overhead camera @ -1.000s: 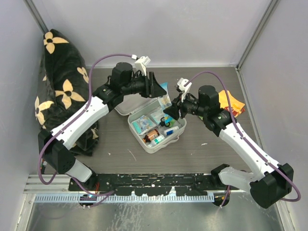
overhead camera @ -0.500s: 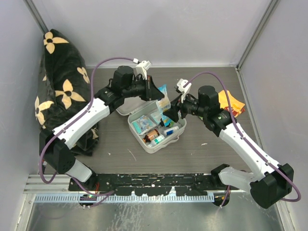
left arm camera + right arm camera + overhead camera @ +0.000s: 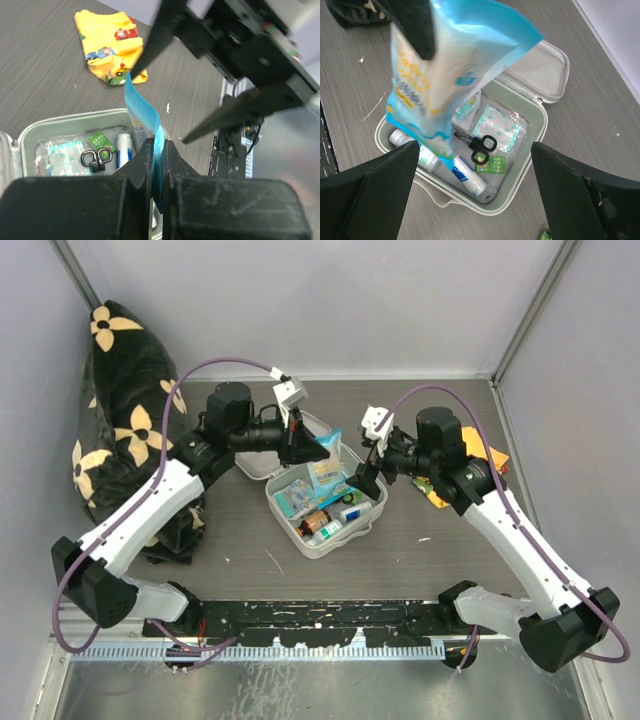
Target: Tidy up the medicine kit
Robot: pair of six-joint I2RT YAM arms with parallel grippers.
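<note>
Clamping a blue-and-yellow plastic packet [image 3: 327, 465] tight in the left gripper [image 3: 158, 150] above the open pale grey-white rounded plastic medicine kit [image 3: 310, 552] at mid-table, with right gripper [image 3: 362, 478] gaping wide, empty, beside it

A blue-yellow packet [image 3: 440, 75] hung in the foreground, pinched at its top by a dark finger of the left gripper [image 3: 417, 30]. Below it lay the medicine kit [image 3: 543, 125], lid back, holding scissors [image 3: 479, 144], a bandage packet [image 3: 501, 127], a green sachet [image 3: 493, 164] and a tube [image 3: 469, 179]. The right gripper [image 3: 474, 147] stood wide apart — fingers [image 3: 370, 190] at both lower corners.
</note>
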